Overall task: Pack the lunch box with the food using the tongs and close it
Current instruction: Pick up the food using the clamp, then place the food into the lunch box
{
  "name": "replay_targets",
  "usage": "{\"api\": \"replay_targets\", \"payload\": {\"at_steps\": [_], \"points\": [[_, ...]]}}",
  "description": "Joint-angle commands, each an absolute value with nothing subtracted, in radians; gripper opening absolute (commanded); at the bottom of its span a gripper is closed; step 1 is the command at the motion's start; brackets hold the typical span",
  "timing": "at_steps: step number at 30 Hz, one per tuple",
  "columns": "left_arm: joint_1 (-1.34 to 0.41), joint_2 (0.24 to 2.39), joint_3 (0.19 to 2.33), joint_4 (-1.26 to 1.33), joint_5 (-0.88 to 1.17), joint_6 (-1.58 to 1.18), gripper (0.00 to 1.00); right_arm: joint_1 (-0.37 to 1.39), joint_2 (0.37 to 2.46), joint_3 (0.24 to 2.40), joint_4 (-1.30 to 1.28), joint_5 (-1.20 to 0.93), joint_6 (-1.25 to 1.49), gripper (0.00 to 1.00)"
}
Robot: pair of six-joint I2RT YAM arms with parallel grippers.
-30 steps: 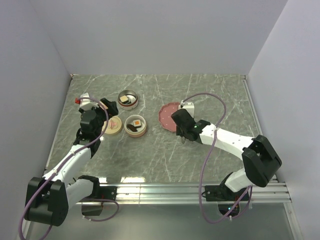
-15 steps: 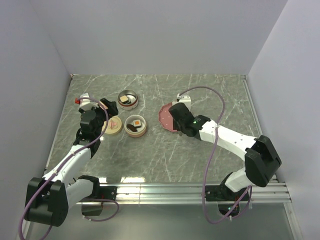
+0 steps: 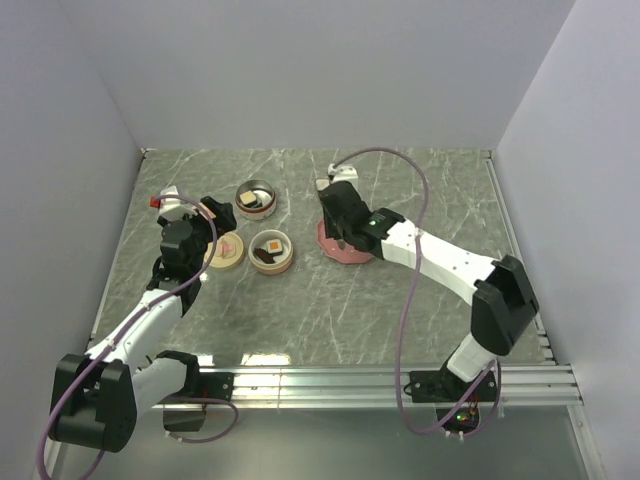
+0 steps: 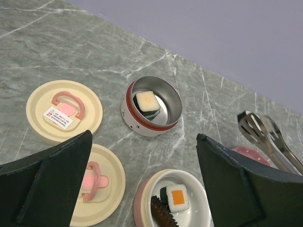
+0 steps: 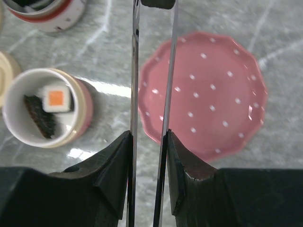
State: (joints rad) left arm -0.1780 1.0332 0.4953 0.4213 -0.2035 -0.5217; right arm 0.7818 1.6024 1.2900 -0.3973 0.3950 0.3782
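Gripper on the left [image 3: 207,211]: jaws standing wide apart, gripping nothing, hovering over round cream lids [image 4: 64,111].
Steel tin [image 4: 137,125]: holding one white block [image 4: 145,100].
White bowl [image 5: 85,106]: holding orange-topped piece [image 5: 57,98] and dark oblong [image 5: 40,116].
Right gripper [image 5: 147,137]: clamping thin metal tongs [image 5: 134,71], crossing the scalloped pink plate's [image 5: 213,94] left edge.
Marbled table [image 3: 450,190]: stretching open right of the plate.

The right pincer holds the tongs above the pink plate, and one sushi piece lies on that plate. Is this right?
No. The right pincer holds the tongs above the pink plate, but that plate is bare, as the right wrist view shows.
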Motion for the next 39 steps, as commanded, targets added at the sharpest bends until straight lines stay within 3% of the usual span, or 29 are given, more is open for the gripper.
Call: {"api": "replay_targets", "payload": {"at_steps": [1,18,39], "points": [[-0.175,1.042,0.505,0.462,-0.216,-0.535,0.98,0.801,1.650,1.406,-0.354,0.364,0.321,0.31],[-0.173,1.083,0.518,0.465,-0.236,-0.529,0.98,0.847,1.904,1.718,-0.387,0.232,0.233,0.31],[-0.170,1.101,0.526,0.469,-0.230,-0.528,0.98,0.859,2.042,1.879,-0.443,0.201,0.209,0.31]]}}
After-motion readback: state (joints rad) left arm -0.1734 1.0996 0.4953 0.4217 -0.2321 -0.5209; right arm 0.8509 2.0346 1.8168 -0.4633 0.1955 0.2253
